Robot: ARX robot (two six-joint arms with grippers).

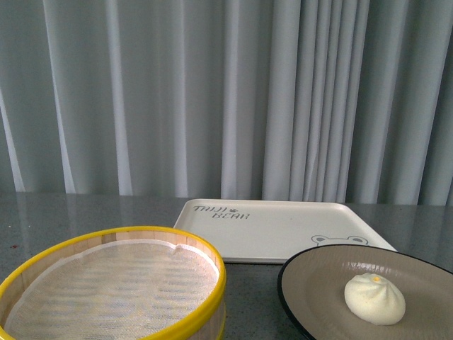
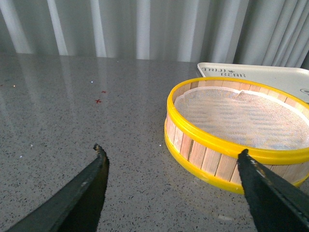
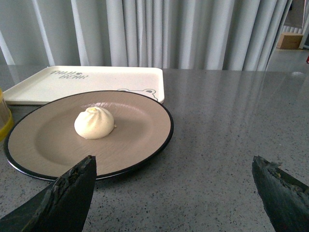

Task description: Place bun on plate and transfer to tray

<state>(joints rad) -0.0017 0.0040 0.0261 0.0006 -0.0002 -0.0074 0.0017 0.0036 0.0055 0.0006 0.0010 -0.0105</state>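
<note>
The cream-white bun (image 1: 374,298) (image 3: 94,123) rests on the beige plate (image 1: 318,280) (image 3: 140,121) with the black rim, at the front right of the table. Behind the plate lies the cream tray (image 1: 276,227) (image 3: 96,79) (image 2: 270,75) with dark lettering and a bear face; nothing lies on it. Neither arm shows in the front view. My right gripper (image 3: 174,166) is open, low over the grey table beside the plate's near edge, nothing between its fingers. My left gripper (image 2: 171,154) is open too, with one finger (image 2: 263,186) in front of the steamer's wall.
A bamboo steamer basket (image 1: 113,283) (image 2: 231,125) with a yellow rim and a white cloth liner stands at the front left, beside the plate. Grey curtains (image 1: 226,92) hang behind the speckled grey table (image 2: 72,111).
</note>
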